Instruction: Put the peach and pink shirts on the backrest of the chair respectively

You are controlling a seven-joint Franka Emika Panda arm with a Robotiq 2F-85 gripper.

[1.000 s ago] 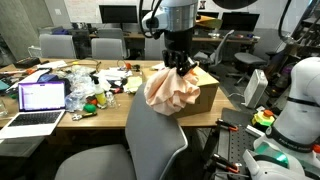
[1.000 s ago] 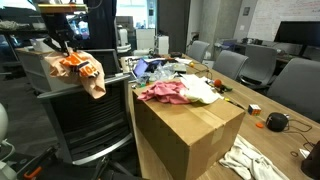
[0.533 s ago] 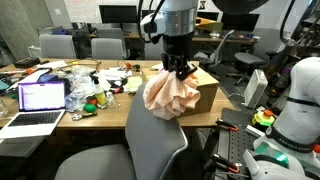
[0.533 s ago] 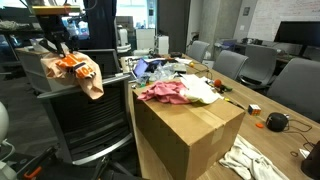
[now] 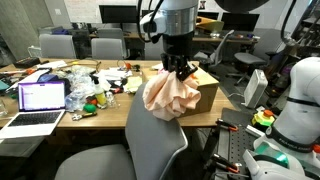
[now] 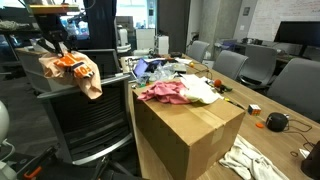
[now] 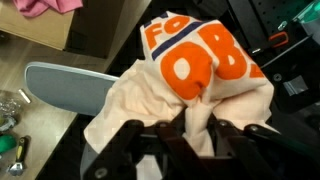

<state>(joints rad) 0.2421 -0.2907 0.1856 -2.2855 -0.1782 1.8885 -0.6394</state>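
Note:
The peach shirt [image 5: 168, 95] with orange print hangs bunched from my gripper [image 5: 179, 68] above the top of the grey chair backrest [image 5: 150, 135]. It also shows in an exterior view [image 6: 72, 72] over the chair [image 6: 85, 115]. In the wrist view my gripper [image 7: 196, 125] is shut on a fold of the peach shirt [image 7: 190, 75], with the backrest [image 7: 70, 88] to the left below. The pink shirt [image 6: 165, 93] lies on the cardboard box [image 6: 190, 130], and its corner shows in the wrist view [image 7: 45, 8].
A cluttered table [image 5: 60, 110] with a laptop [image 5: 40, 100] stands behind the chair. A white robot body [image 5: 298, 100] is at the right. Other office chairs [image 6: 255, 65] stand around the table. White cloth [image 6: 250, 160] lies beside the box.
The peach shirt has barely moved over the backrest; the gripper keeps its hold.

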